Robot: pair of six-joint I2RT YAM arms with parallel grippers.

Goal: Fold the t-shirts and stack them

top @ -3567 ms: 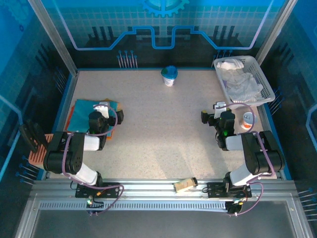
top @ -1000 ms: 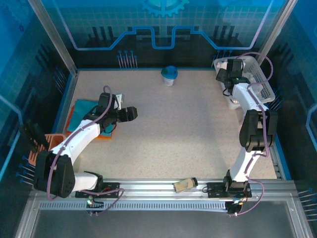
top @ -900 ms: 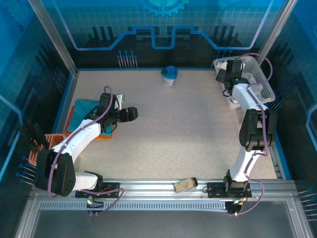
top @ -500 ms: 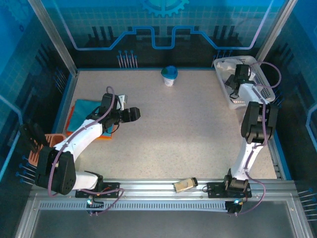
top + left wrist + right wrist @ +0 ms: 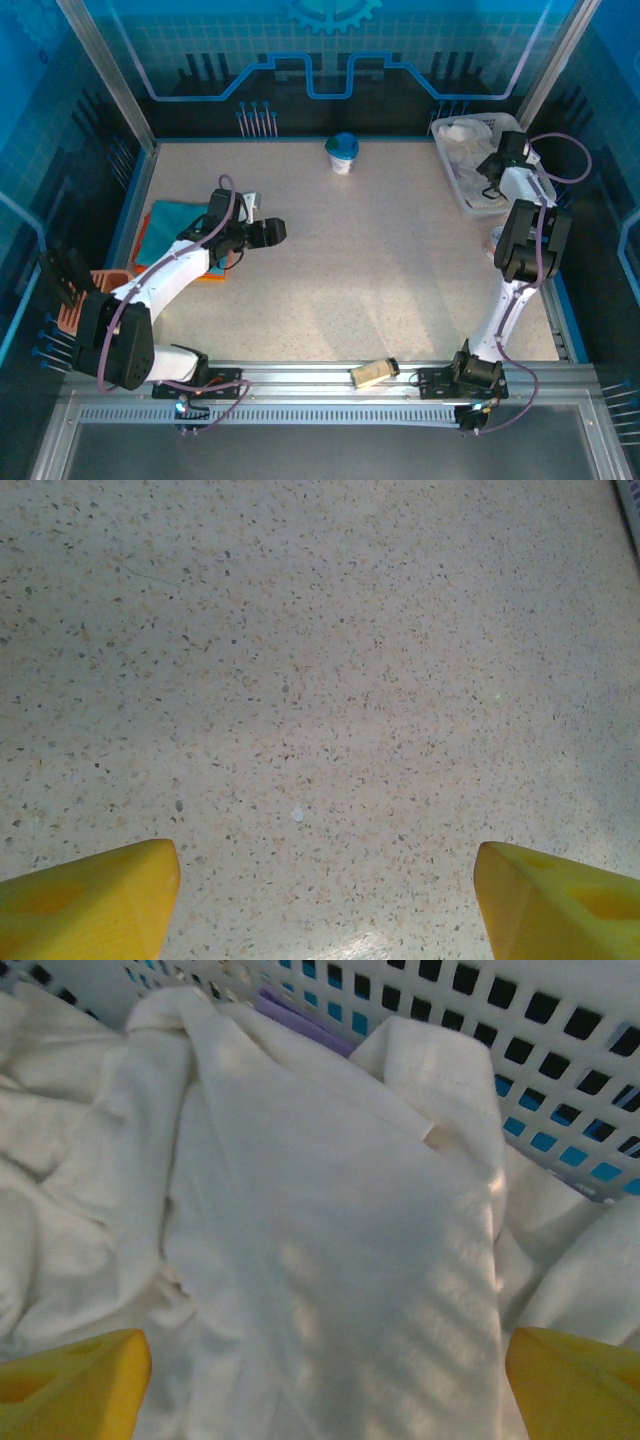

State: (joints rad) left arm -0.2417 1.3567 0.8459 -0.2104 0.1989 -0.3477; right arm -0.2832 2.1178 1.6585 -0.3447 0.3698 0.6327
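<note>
Hovering spread-wide right claw [image 5: 322,1385] directly over crumpled white t-shirt [image 5: 330,1230] inside basket [image 5: 560,1040]

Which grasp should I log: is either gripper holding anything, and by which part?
Nothing is held. The left gripper is open over the table, the right gripper open over the white t-shirt in the basket.

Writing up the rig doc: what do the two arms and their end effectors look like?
The left arm and right arm have white link shells, black joint housings and thin lavender cables looping alongside. The left end effector and right end effector have black bodies and chunky yellow plastic fingers.
</note>
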